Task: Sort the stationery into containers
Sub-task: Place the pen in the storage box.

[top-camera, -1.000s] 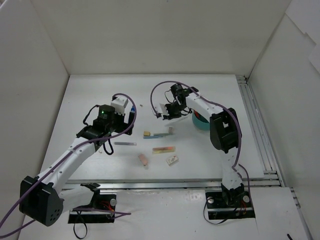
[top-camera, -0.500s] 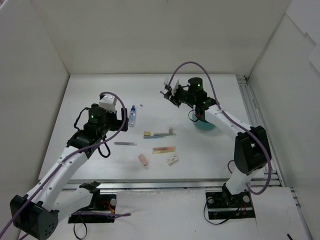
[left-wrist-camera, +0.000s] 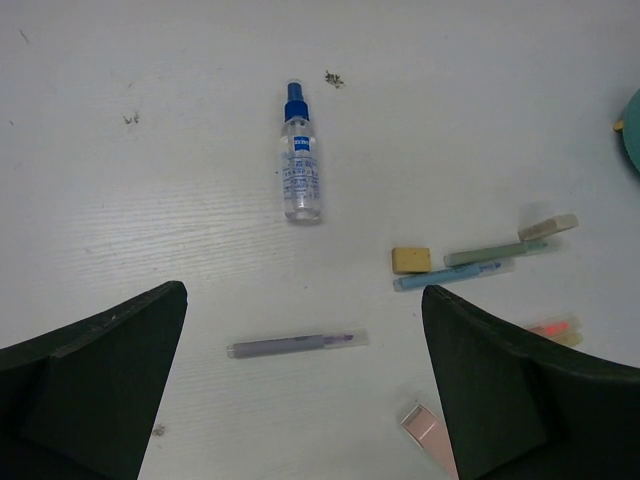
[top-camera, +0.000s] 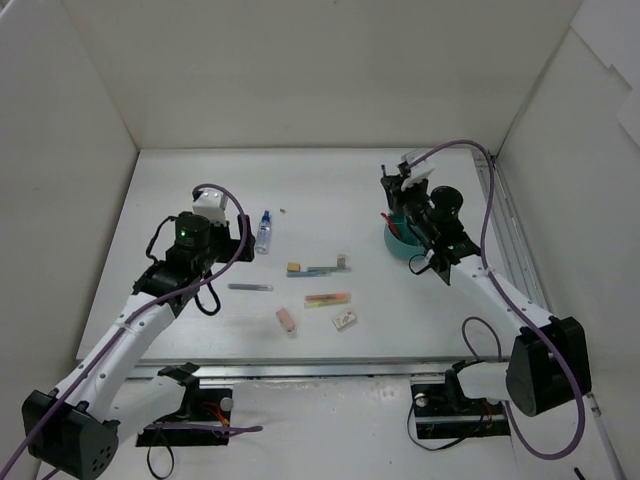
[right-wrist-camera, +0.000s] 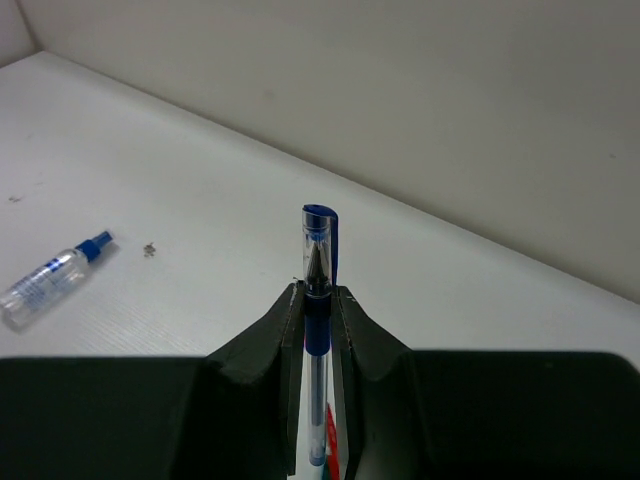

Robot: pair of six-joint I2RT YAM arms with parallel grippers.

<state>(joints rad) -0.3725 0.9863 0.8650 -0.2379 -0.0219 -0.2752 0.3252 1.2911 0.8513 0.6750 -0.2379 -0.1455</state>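
The blue pen (right-wrist-camera: 318,255) is being dropped off. The right end effector (right-wrist-camera: 318,300) pinches it upright, raised by the far rim of the teal bowl (top-camera: 397,246) on the worktop (top-camera: 320,180). Next, I judge, it must lower over a compartment (which one I cannot tell) and part its fingers. The left end effector (left-wrist-camera: 305,293) is spread wide and hovers well left of the bowl, above the grey pen (left-wrist-camera: 296,346).

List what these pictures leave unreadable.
Teal bowl: top view, right arm covers most of it, compartments unseen; left wrist view, cut off by the right edge.
Blue pen: right wrist view, lower end sunk between the jaws.
Bottle: label print too small in every view.
Pink eraser: left wrist view, partly behind a jaw.
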